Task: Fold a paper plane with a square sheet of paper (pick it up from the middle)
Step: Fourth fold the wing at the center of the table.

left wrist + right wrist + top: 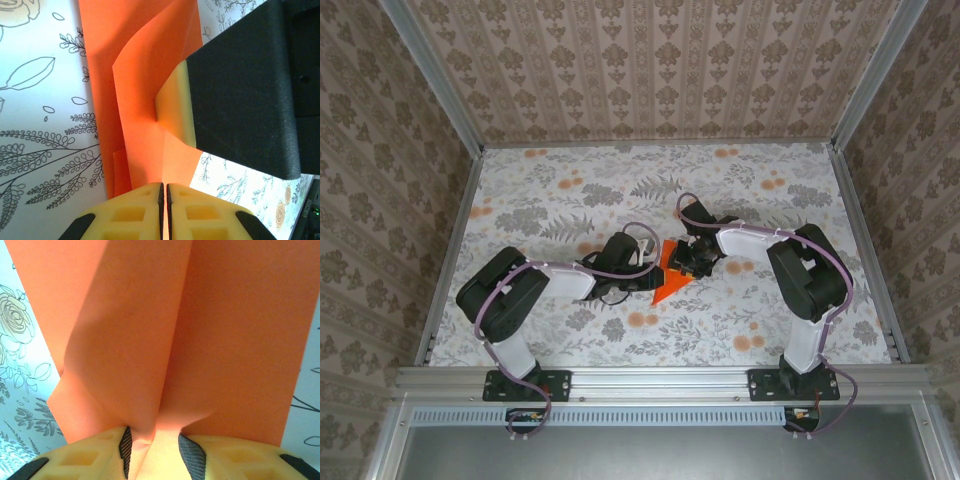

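At centre of the top view, one orange square sheet of paper [667, 287] is lying between two grippers. Close up, the left wrist view is showing the left gripper [163, 192] pinching its edge, jaws closed. Only the right wrist view is showing the right gripper [156, 441] standing part-open, straddling a raised fold.

Nothing legible is showing in the top view or the right wrist view. In the left wrist view, a short line of pale lettering is running along a dark part [306, 209] at the near right corner. It is too blurred to read.
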### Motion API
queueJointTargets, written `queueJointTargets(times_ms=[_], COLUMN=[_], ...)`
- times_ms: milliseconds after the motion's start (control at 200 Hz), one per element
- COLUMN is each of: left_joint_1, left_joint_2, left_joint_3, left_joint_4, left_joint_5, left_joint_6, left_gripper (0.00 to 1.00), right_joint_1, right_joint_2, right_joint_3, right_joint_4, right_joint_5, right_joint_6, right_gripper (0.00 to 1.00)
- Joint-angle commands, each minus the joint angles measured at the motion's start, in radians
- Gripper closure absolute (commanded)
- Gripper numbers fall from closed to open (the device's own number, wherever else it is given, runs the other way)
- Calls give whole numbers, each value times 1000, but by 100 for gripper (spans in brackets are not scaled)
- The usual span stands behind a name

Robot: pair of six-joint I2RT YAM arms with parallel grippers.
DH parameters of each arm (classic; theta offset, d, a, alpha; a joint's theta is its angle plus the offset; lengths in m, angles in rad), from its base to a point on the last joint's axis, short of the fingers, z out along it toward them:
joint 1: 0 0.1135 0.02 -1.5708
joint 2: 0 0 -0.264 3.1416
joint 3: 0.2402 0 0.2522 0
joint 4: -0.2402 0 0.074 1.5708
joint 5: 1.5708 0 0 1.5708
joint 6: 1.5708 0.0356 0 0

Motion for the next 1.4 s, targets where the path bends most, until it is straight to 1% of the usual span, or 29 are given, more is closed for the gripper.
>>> queueJointTargets(times_ms=[0,430,450,545,635,805,1135,1390], left_joint_1=[8,17,18,18,17,17,17,16], left_joint_2=[12,33,33,37,39,43,61,45], left_joint_3=[7,14,16,16,18,26,25,13], left_joint_4=[-23,-33,-33,-35,-39,-55,-60,-21], left_joint_5=[-7,-10,-10,-10,-13,-19,-3,24], left_joint_6=[-7,-9,-9,-10,-10,-12,-21,-26], left_gripper=[87,89,89,89,89,89,90,88], right_joint_1=[-18,-17,-17,-17,-18,-17,-16,-16], right_joint_2=[227,241,241,244,245,248,255,255], right_joint_3=[-134,-148,-150,-151,-156,-159,-159,-160], right_joint_4=[-120,-119,-94,-91,-85,-81,-75,-73], right_joint_5=[272,275,275,274,272,272,268,263], right_joint_6=[24,39,39,40,38,38,37,32], right_gripper=[60,61,61,61,64,65,65,63])
